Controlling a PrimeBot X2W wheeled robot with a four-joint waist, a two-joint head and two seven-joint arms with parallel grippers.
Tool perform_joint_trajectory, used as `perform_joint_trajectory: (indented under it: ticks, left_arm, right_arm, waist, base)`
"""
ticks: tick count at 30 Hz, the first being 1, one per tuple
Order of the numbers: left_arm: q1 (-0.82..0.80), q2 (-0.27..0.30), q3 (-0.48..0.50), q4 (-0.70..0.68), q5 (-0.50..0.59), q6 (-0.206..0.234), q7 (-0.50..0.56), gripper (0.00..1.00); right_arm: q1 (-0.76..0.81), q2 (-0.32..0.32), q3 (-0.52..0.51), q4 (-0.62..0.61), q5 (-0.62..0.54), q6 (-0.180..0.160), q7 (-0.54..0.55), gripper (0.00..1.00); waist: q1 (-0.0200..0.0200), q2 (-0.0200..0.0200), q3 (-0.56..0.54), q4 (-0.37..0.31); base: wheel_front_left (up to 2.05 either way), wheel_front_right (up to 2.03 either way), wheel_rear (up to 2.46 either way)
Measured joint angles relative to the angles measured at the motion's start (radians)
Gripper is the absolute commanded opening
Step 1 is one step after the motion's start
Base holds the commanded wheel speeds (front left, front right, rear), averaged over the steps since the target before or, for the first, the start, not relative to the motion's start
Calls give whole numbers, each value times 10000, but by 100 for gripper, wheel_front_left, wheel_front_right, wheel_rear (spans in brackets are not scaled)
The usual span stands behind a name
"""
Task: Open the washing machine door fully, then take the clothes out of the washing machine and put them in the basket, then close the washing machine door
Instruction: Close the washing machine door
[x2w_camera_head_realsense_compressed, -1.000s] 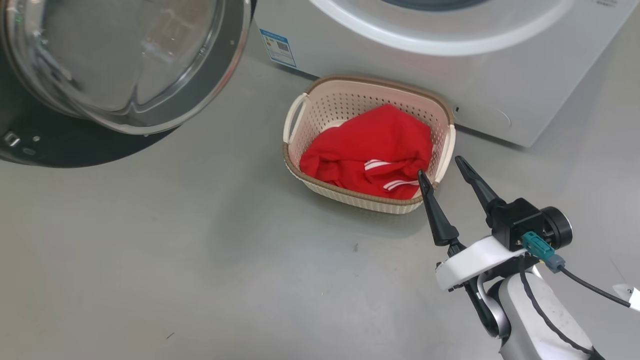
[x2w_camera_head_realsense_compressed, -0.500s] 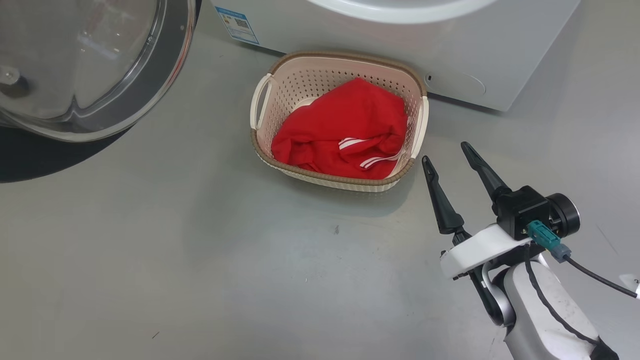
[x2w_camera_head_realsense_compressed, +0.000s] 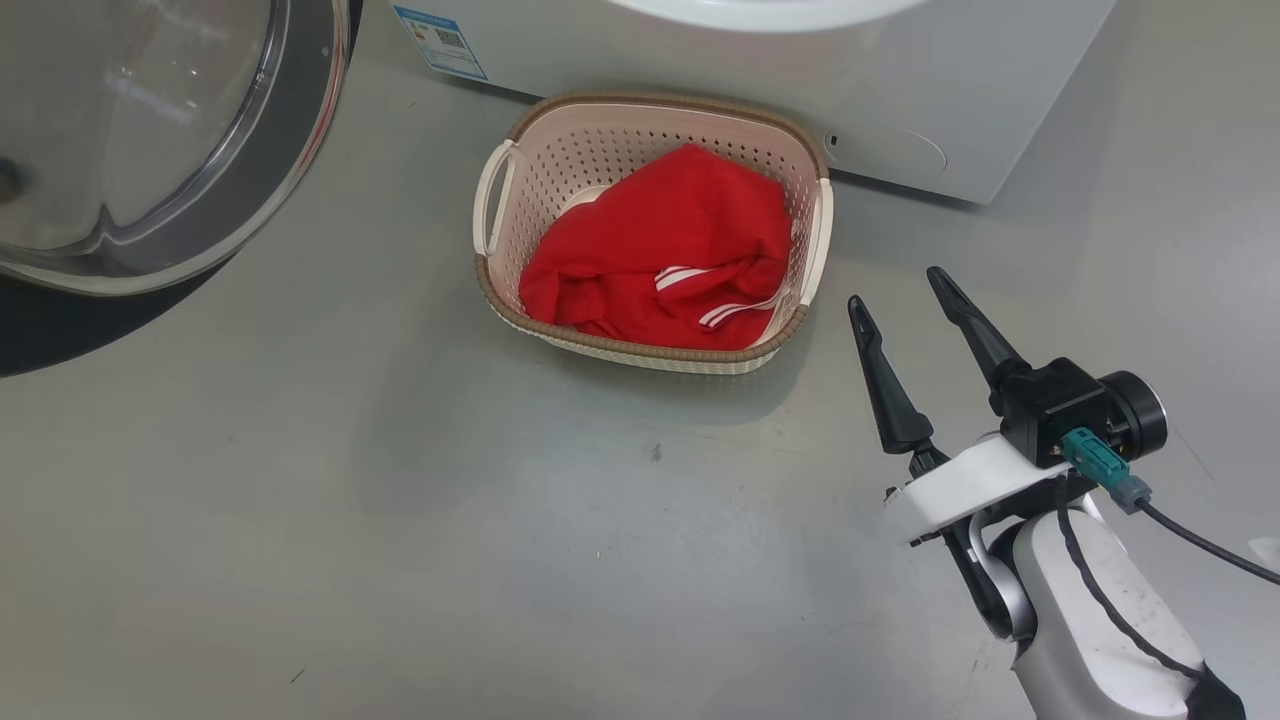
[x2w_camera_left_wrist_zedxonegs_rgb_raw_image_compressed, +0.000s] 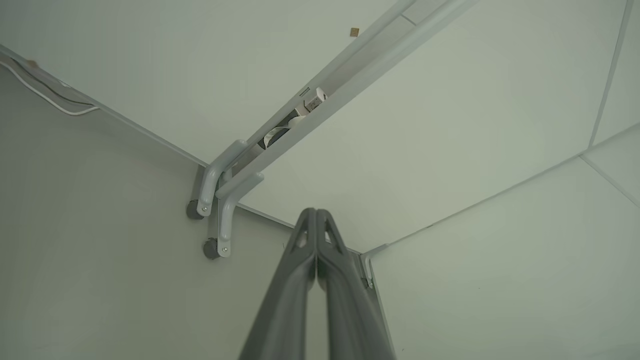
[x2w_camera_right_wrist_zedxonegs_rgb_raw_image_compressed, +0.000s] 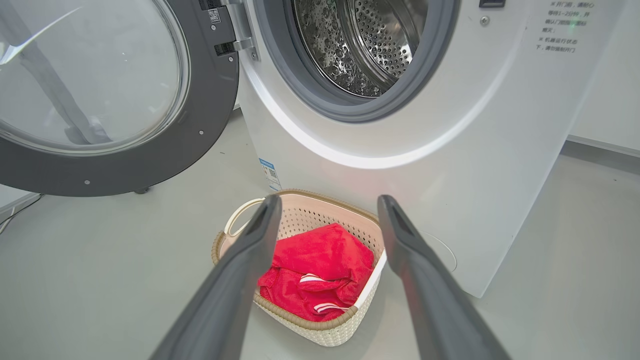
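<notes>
The red clothes (x2w_camera_head_realsense_compressed: 660, 265) with thin white stripes lie in the cream basket (x2w_camera_head_realsense_compressed: 500, 190) on the floor, right in front of the white washing machine (x2w_camera_head_realsense_compressed: 900, 90). The washing machine door (x2w_camera_head_realsense_compressed: 150, 140) hangs swung open at the upper left. My right gripper (x2w_camera_head_realsense_compressed: 898, 292) hovers open and empty just right of the basket. In the right wrist view the open right gripper (x2w_camera_right_wrist_zedxonegs_rgb_raw_image_compressed: 327, 202) frames the basket (x2w_camera_right_wrist_zedxonegs_rgb_raw_image_compressed: 345, 327), the clothes (x2w_camera_right_wrist_zedxonegs_rgb_raw_image_compressed: 315, 280), the steel drum (x2w_camera_right_wrist_zedxonegs_rgb_raw_image_compressed: 365, 45) and the door (x2w_camera_right_wrist_zedxonegs_rgb_raw_image_compressed: 100, 100). My left gripper (x2w_camera_left_wrist_zedxonegs_rgb_raw_image_compressed: 316, 215) is shut on nothing, pointing at bare pale panels.
Grey floor (x2w_camera_head_realsense_compressed: 400, 520) spreads in front of the basket and under the door. The left wrist view shows a pale metal frame with small castors (x2w_camera_left_wrist_zedxonegs_rgb_raw_image_compressed: 212, 247) against white panels. A wall stands right of the machine (x2w_camera_right_wrist_zedxonegs_rgb_raw_image_compressed: 610, 75).
The head camera has shifted, so basket, machine and door slid up and left in view. My right gripper, open throughout, now stands clear to the right of the basket rim it overlapped before.
</notes>
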Motion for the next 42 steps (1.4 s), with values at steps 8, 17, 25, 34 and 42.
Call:
perform_joint_trajectory:
  ticks: [8, 17, 25, 34, 42]
  left_arm:
    - [-811, 6, 508, 915, -951, 437, 1298, 0]
    - [-1205, 86, 165, 1693, -1172, 788, 2775, 0]
    - [-1375, 146, -67, 2048, -1185, 788, 3664, 0]
    - [-1464, 364, -113, 2253, -1367, 681, 4307, 0]
    - [-1470, 510, -345, 2452, -1478, 314, 5267, 0]
  right_arm:
    - [-12, -6, -2, 0, 0, 0, 0, 100]
    - [-75, -10, 8, -2, 0, -2, 0, 100]
    - [-145, -12, 17, -2, -13, -75, 0, 100]
    - [-185, -19, 17, 0, -13, -75, 0, 100]
    - [-193, -17, 17, 12, -13, -75, -12, 100]
  waist:
    - [0, 0, 9, -89]
    - [0, 0, 23, -188]
    - [0, 0, 76, -265]
    - [0, 0, 58, -289]
    - [0, 1, 9, -252]
  base:
    - [0, 0, 0]
    - [0, 0, 0]
    - [0, 0, 0]
    - [0, 0, 0]
    - [0, 0, 0]
